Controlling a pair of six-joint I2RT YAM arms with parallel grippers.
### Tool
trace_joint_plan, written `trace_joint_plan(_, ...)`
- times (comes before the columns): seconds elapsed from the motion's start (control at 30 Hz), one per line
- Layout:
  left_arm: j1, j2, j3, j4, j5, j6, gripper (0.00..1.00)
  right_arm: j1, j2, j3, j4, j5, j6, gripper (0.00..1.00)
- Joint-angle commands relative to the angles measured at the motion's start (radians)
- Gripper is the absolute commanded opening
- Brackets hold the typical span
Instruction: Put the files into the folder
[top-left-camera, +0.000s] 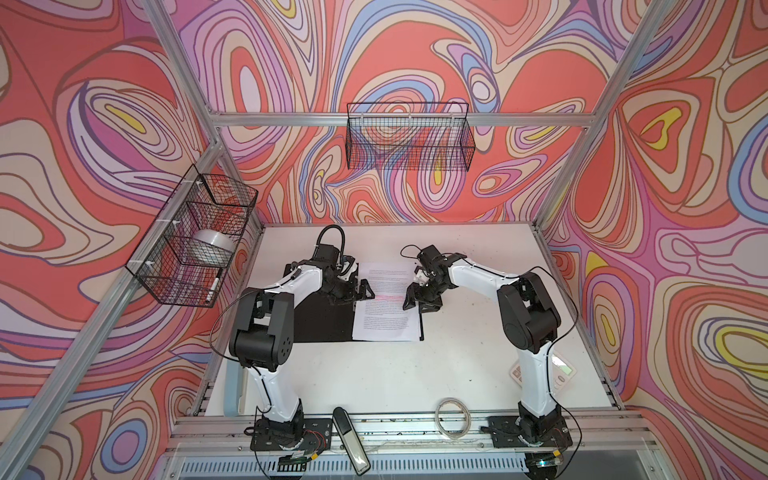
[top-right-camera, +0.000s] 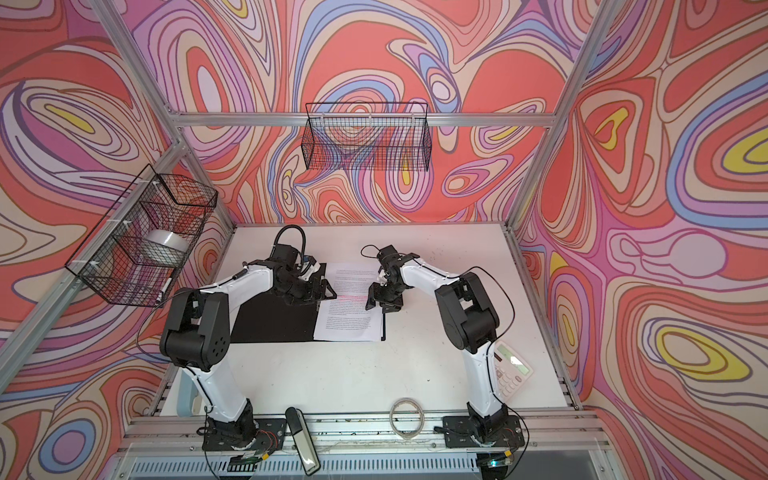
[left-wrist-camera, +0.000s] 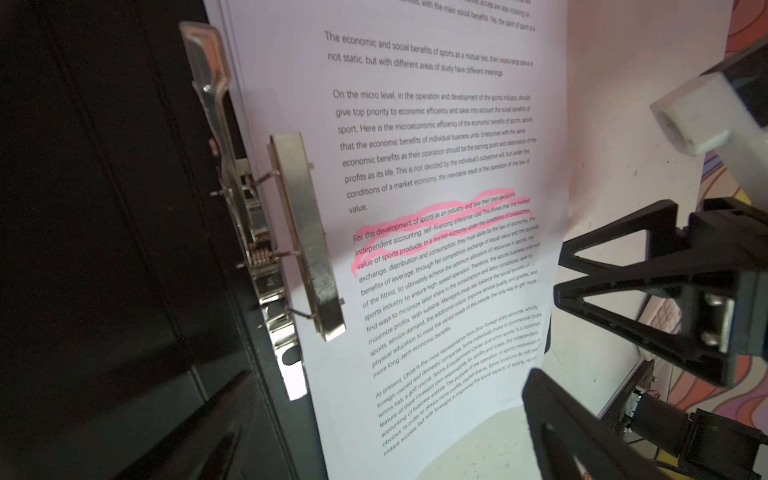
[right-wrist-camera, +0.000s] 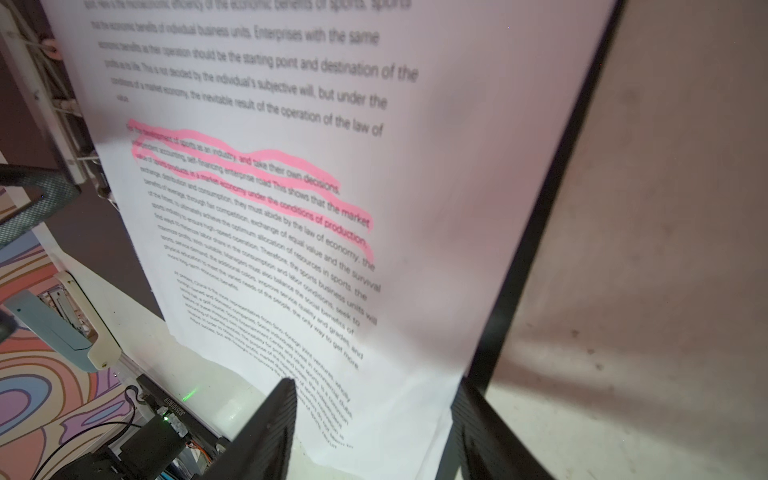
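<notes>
- The folder is seen lying open and flat on the table, at the centre of both top views. Its black inside faces up.
- The files are laid as a neat stack on the right half of the folder. Their long axis runs from the upper to the lower part of the frame, parallel to the spine. A pink highlighted passage is shown across the middle of the top sheet.
- The left gripper is held just over the left long edge of the stack, with its jaws spread wide and nothing between them.
- The right gripper is held at the opposite, right long edge. In the right wrist view its fingers are shown apart, straddling the sheet's right long edge, and nothing is seen pinched.
- The metal clip is shown in the left wrist view, left of centre. It runs along the spine, with its bar over the margin of the top sheet. Whether the bar presses on the paper or stands just above it cannot be told.
- The sheets are judged to be already in place, so the clamping of the clip and the closing of the cover are judged to be left.
- That move is judged to turn on one relation: the clip lies directly under the left gripper, along the same axis as the sheets, so the left arm is the nearer one. The right gripper is set across the width of the stack, where the loose edge could be steadied.
</notes>
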Motion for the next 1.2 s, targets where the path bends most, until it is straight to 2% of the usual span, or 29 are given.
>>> trace_joint_plan(0.0,0.002,0.01,-0.008,-0.013,0.015,0.009,1.0,0.007,-0.005,0.028,-0.004,-0.003,-0.004,0.63)
trace_joint_plan(0.17,0.002,-0.002,0.0,-0.037,0.005,0.022,1.0,0.007,-0.003,0.039,-0.039,0.06,-0.023,0.63)
trace_joint_plan(0.37,0.014,-0.073,0.025,-0.095,-0.036,0.052,1.0,0.001,0.0,0.132,-0.102,0.155,-0.05,0.64)
trace_joint_plan(0.63,0.026,-0.131,0.06,-0.115,-0.07,0.058,1.0,-0.07,0.077,0.265,-0.062,0.149,-0.072,0.66)
trace_joint_plan(1.0,0.043,-0.037,0.088,-0.086,-0.095,0.037,1.0,-0.113,0.234,0.45,-0.034,0.148,-0.137,0.66)
trace_joint_plan(1.17,0.054,0.002,0.096,-0.05,-0.105,0.033,1.0,-0.113,0.276,0.479,-0.025,0.134,-0.146,0.66)
